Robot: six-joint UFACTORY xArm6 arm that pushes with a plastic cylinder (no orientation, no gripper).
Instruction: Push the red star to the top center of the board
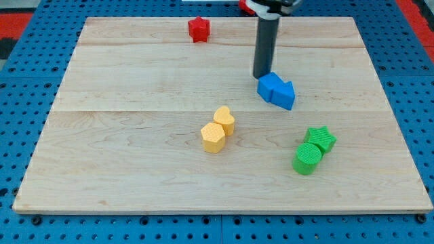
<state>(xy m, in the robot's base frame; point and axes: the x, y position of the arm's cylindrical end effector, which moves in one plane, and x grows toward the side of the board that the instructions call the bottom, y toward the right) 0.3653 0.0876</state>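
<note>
The red star (199, 29) lies near the view's top edge of the wooden board (135, 81), a little left of centre. My tip (262, 76) is at the end of the dark rod, well to the right of and below the star. It stands right at the upper left edge of the blue blocks (277, 91), touching or almost touching them.
A yellow heart-like block (225, 120) and a yellow hexagon (213, 137) sit together at mid-board. A green star (320, 139) and a green cylinder (307, 158) sit together at lower right. Blue pegboard surrounds the board.
</note>
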